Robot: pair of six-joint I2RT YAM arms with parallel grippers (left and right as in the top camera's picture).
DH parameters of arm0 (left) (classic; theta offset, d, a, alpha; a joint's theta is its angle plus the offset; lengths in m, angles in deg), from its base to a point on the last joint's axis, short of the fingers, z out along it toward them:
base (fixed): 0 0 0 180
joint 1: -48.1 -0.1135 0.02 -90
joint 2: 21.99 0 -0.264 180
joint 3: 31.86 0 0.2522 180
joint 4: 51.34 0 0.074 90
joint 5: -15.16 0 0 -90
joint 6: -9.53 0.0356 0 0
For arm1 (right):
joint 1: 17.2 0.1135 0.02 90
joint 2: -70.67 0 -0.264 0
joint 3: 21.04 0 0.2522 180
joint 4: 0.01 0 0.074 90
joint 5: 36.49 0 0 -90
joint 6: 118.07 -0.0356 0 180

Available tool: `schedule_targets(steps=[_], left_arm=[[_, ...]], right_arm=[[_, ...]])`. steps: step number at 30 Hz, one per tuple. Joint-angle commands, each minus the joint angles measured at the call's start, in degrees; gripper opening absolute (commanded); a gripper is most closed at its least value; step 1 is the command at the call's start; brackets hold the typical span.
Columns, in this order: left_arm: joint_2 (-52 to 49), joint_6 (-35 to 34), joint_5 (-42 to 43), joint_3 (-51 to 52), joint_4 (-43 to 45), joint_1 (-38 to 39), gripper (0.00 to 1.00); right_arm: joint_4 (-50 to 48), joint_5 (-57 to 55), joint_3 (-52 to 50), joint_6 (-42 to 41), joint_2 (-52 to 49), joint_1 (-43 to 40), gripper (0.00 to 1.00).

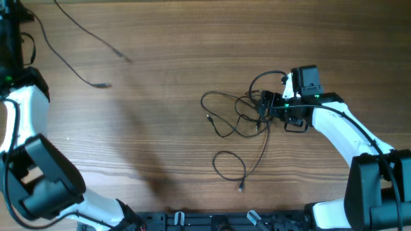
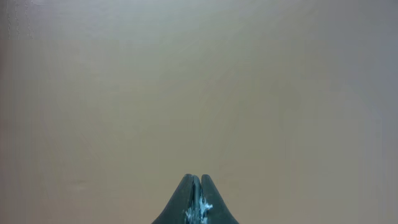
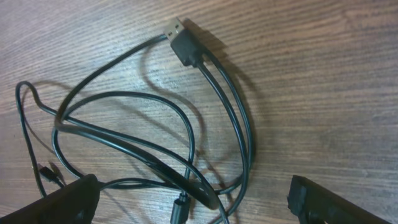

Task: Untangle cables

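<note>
The cables (image 1: 241,115) lie as a loose tangle of thin black loops right of the table's middle, with one strand trailing down to a small plug (image 1: 240,188). My right gripper (image 1: 266,106) is open at the tangle's right edge. In the right wrist view its two fingers (image 3: 199,208) spread wide around several crossing strands (image 3: 180,174), touching none that I can see. A USB plug (image 3: 183,40) lies beyond them. My left gripper (image 2: 200,180) is shut and empty, facing a plain beige surface. It is out of the overhead view.
Two separate thin black cords lie at the far left: one (image 1: 90,32) runs from the top edge, the other ends in a small plug (image 1: 101,84). The left arm (image 1: 26,102) stands at the left edge. A black rail (image 1: 218,221) lines the front edge.
</note>
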State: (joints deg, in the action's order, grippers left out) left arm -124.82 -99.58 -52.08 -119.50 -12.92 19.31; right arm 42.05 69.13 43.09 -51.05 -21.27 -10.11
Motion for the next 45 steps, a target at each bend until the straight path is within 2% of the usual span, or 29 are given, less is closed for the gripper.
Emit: schedule_targets(steps=[1, 2, 4, 6, 7, 8, 9, 11, 13, 16, 18, 19, 21, 24, 25, 26, 27, 28, 30, 32, 33, 34, 35, 37, 38, 39, 41, 44, 45], left_arm=[[-1.07, 12.94, -15.85, -0.37, 0.5, -1.29, 0.04], [-1.11, 12.92, -19.21, -0.37, -0.02, -1.68, 0.04], [-1.11, 12.9, -19.85, -0.37, -3.93, -2.69, 0.04], [-1.11, 12.87, -23.26, -0.37, -14.53, -3.91, 0.04], [-1.11, 12.41, -30.88, -0.37, -20.94, -4.44, 0.04], [-1.25, 9.94, -39.3, -0.37, -27.06, -5.07, 0.04], [-1.46, 6.54, -43.54, -0.37, -30.56, -5.53, 0.04], [-1.55, -4.52, -46.18, -0.37, -43.65, -6.82, 0.04], [-1.55, -16.09, -43.52, -0.37, -54.99, -6.82, 0.04], [-1.62, -28.37, -27.5, -0.35, -64.98, -5.33, 0.04], [-2.1, -29.57, -14.36, -0.33, -60.28, -3.15, 0.04], [-2.36, -29.57, -12.31, -0.33, -56.78, -1.77, 0.04], [-2.84, -29.57, -12.11, -0.33, -51.98, 1.7, 0.04], [-3.85, -27.54, -12.87, -0.33, -49.99, 6.27, 0.07], [-4.9, -26.1, -16.24, -0.33, -51.56, 8.26, 0.33], [-5.6, -26.12, -19.8, -0.33, -53.86, 9.25, 0.76], [-6.08, -26.18, -23.87, -0.33, -57.11, 9.84, 1.0], [-6.16, -26.82, -27.08, -0.33, -60.74, 9.84, 1.0], [-5.44, -26.73, -23.37, -0.37, -63.95, 9.01, 1.0], [-3.74, -26.69, -14.47, -0.37, -65.37, 8.98, 1.0], [-2.29, -25.14, -5.73, -0.37, -66.1, 9.35, 1.0], [-1.57, -23.3, -0.68, -0.37, -66.88, 9.73, 1.0], [-0.96, -21.53, 1.44, -0.37, -68.89, 10.25, 1.0], [-0.81, -23.71, -8.02, -0.37, -78.86, 11.41, 1.0], [-1.05, -27.91, -16.17, -0.35, -84.61, 11.85, 1.0], [-1.09, -31.06, -29.09, -0.28, -91.8, 12.41, 1.0], [-1.09, -30.21, -40.81, -0.26, -96.06, 12.68, 1.0], [-1.09, -27.58, -47.17, -0.22, -100.45, 11.85, 0.98], [-1.11, -27.61, -47.04, -0.11, -101.09, 11.28, 0.93]], right_arm=[[0.22, 0.96, -0.09, -2.71, 0.39, 0.2, 1.0], [0.15, 0.98, -0.09, -2.71, 0.39, 0.2, 1.0], [0.02, 0.96, -0.09, -2.69, 0.39, 0.2, 1.0], [0.15, 1.46, -0.09, -2.69, 0.39, 0.2, 1.0], [0.39, 2.43, -0.09, -2.67, 0.39, 0.2, 1.0], [0.74, 2.49, -0.09, -2.67, 0.39, 0.2, 1.0], [0.98, 2.45, -0.09, -2.67, 0.39, 0.2, 1.0], [0.44, 2.43, -0.09, -2.51, 0.39, 0.2, 0.99], [-0.11, 2.45, -0.09, -2.56, 0.39, 0.2, 1.0], [0.17, 2.47, -0.09, -2.62, 0.39, 0.2, 1.0], [0.44, 2.45, -0.09, -2.6, 0.39, 0.2, 1.0], [0.5, 2.45, -0.09, -2.6, 0.39, 0.2, 1.0], [0.52, 2.45, -0.09, -2.64, 0.39, 0.2, 1.0], [1.16, 2.45, -0.09, -2.6, 0.39, 0.2, 1.0], [1.84, 2.45, -0.09, -2.64, 0.39, 0.2, 1.0], [2.69, 2.43, -0.09, -2.62, 0.39, 0.2, 1.0], [3.74, 2.4, -0.09, -2.47, 0.39, 0.2, 1.0], [4.87, 2.38, -0.09, -2.47, 0.39, 0.17, 1.0], [5.88, 2.45, -0.09, -2.49, 0.39, 0.17, 1.0], [5.2, 3.39, -0.09, -2.49, 0.39, 0.17, 1.0], [4.33, 4.9, -0.09, -2.54, 0.39, 0.17, 1.0], [4.02, 5.11, -0.09, -2.54, 0.39, 0.17, 1.0], [3.65, 5.07, -0.09, -2.69, 0.39, 0.17, 1.0], [3.52, 5.05, -0.09, -2.67, 0.39, 0.17, 1.0], [3.72, 5.03, -0.09, -2.6, 0.39, 0.17, 1.0], [3.98, 4.98, -0.09, -2.47, 0.39, 0.17, 1.0], [4.0, 4.98, -0.09, -2.43, 0.39, 0.17, 1.0], [4.0, 5.01, -0.09, -2.47, 0.39, 0.17, 1.0], [4.22, 5.01, -0.09, -2.47, 0.39, 0.17, 1.0]])
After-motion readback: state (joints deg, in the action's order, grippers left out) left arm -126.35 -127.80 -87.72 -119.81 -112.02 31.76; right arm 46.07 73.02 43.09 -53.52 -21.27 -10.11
